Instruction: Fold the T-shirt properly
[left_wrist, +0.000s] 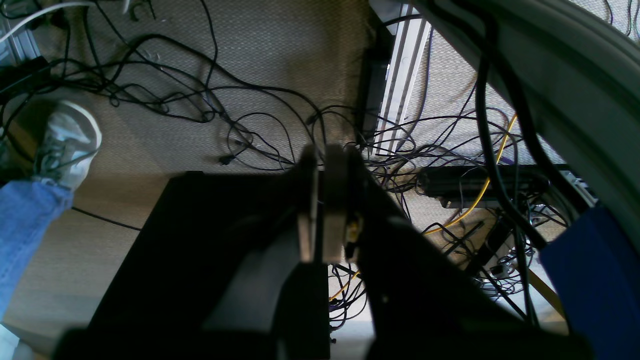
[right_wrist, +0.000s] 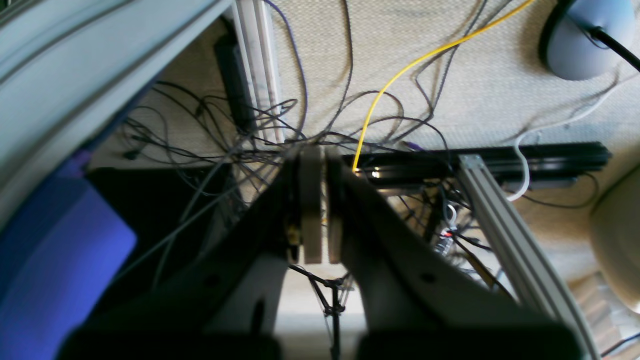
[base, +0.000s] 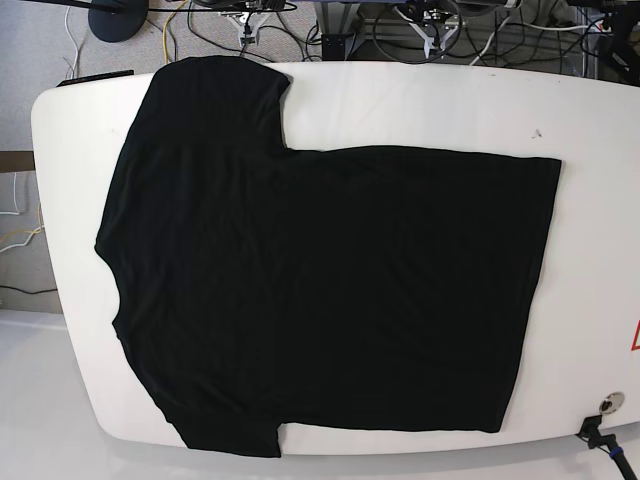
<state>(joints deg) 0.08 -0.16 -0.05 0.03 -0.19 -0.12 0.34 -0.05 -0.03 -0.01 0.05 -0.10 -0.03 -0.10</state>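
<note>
On the white desk (base: 590, 200), seen from the base view, the T-shirt (base: 320, 290) lies spread flat and unfolded, covering most of the surface. Its hem runs along the right side of that view, its two short sleeves reach toward the near and far edges at the left, and the neck end sits by the left rim. The fabric is smooth, with only faint ripples. Both grippers show at the top edge of this view.

In the left wrist view, the left gripper (left_wrist: 321, 200) has its fingers (left_wrist: 334, 200) pressed together with nothing between them. It points down at the carpeted floor (left_wrist: 280, 45), off the desk. Beyond the fingers lies a tangle of black cables (left_wrist: 200, 95) with one yellow cable (left_wrist: 482, 192) running through it. A white sneaker (left_wrist: 67, 142) and a blue-jeaned leg (left_wrist: 22, 225) stand at the left edge.

In the right wrist view, the right gripper (right_wrist: 320, 205) likewise has its fingers (right_wrist: 311, 205) closed on nothing, also aimed at the floor. Past them run more black cables, a yellow cable (right_wrist: 400, 75), an aluminium frame rail (right_wrist: 505, 235) and a dark bar (right_wrist: 500, 160). A round grey stand base (right_wrist: 585, 40) sits farthest off, at the upper right.
</note>
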